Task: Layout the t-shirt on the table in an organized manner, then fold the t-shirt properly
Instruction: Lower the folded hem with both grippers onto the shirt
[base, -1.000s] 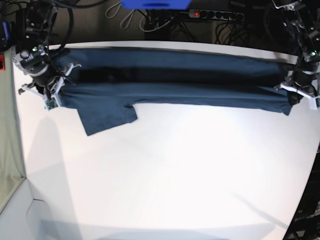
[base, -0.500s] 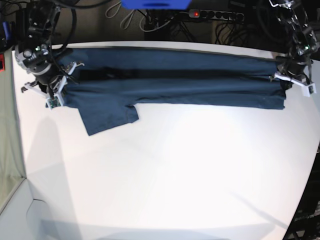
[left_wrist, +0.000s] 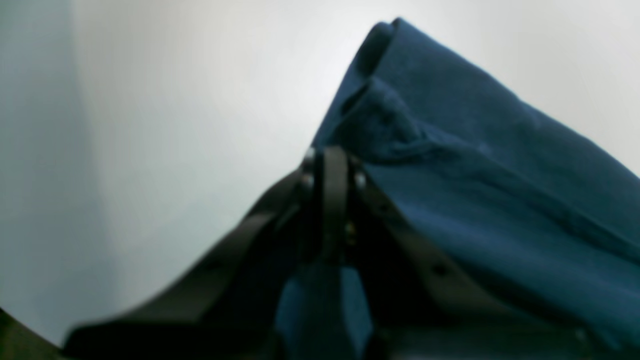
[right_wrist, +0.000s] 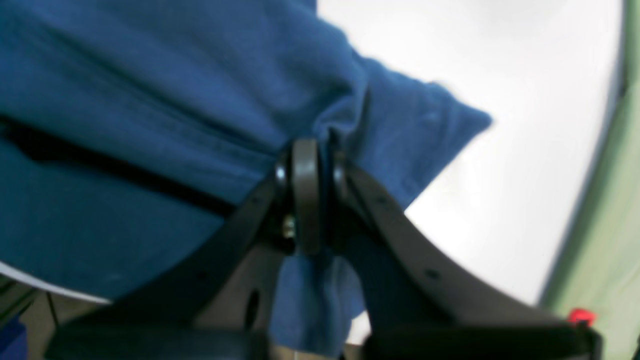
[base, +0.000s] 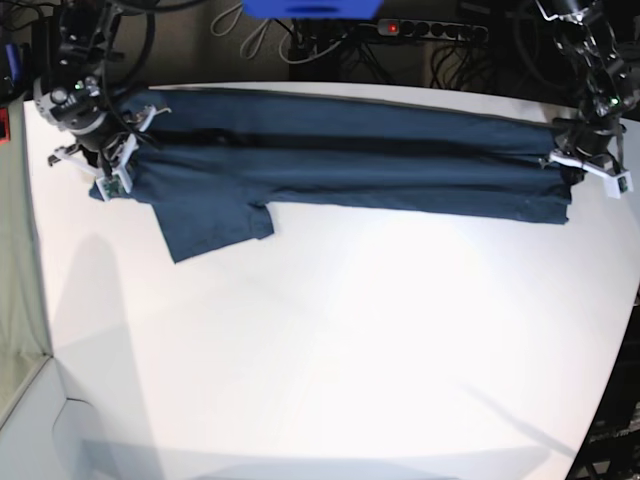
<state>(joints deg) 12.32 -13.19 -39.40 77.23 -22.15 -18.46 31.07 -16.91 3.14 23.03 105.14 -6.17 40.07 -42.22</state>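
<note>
Layout step, not folding yet: the t-shirt is stretching as a long band along the far edge of the table, one sleeve spilling forward near the far-left corner. Left gripper and right gripper are each clenching an end; the cloth probably sags mid-span. Next move calls for letting go of both ends, so it is lying flat
</note>
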